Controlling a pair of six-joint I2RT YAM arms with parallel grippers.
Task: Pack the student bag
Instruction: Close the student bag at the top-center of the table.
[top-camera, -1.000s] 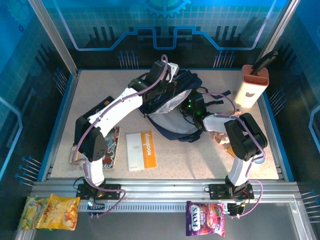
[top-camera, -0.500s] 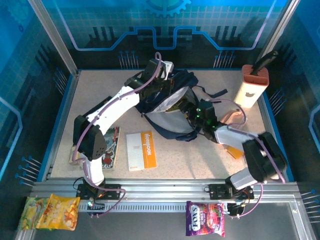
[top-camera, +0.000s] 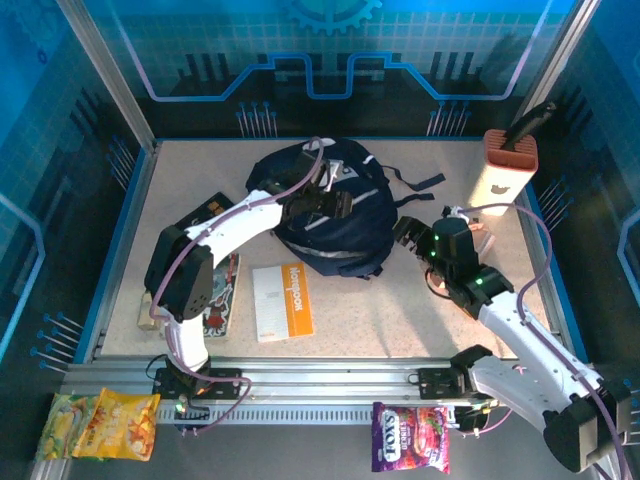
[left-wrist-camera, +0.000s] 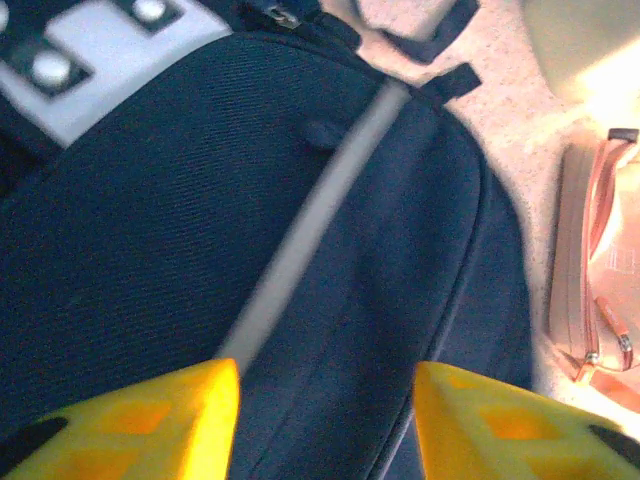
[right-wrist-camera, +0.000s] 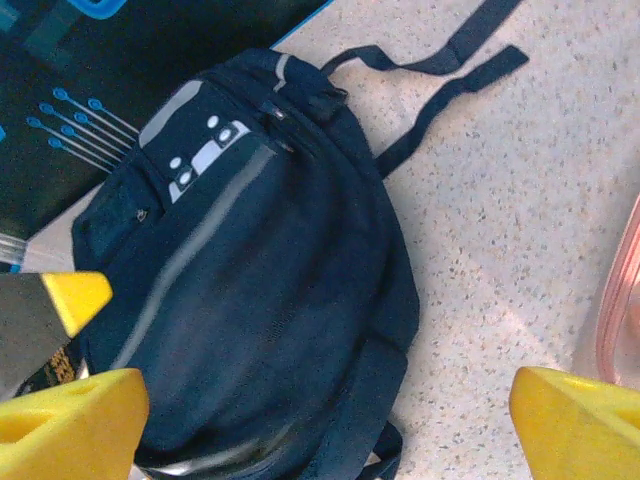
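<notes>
Student bag (top-camera: 360, 225) lies flat on the table (top-camera: 400, 320), front panel and white stripe up, straps trailing off its far-right side. I can't tell whether the zip is shut.

Left gripper (top-camera: 322, 205) hangs right over the bag's middle. In the left wrist view the left gripper (left-wrist-camera: 325, 400) has its jaws spread with nothing between them, and the striped fabric sits just below the tips. I read that as a release or a hover above the bag, not a grip.

Right gripper (top-camera: 412, 232) sits just off the bag's right edge, facing it. From its wrist camera the right gripper (right-wrist-camera: 330, 400) has its jaws spread wide and empty, with the whole bag framed ahead. It looks to be getting ready to take hold of the bag's right side.

Loose items outside the bag:
- The orange notebook (top-camera: 283, 301) is just on the bag's near-left side.
- The illustrated book (top-camera: 222, 290) is further left of the bag, partly under the left arm.
- The pink pouch (left-wrist-camera: 590, 290) is close beside the bag's right edge.
- The white-and-orange holder (top-camera: 503, 172) stands well to the bag's right.

With these out on the table, I judge the packing unfinished. The bag stays central so both arms can reach it.
</notes>
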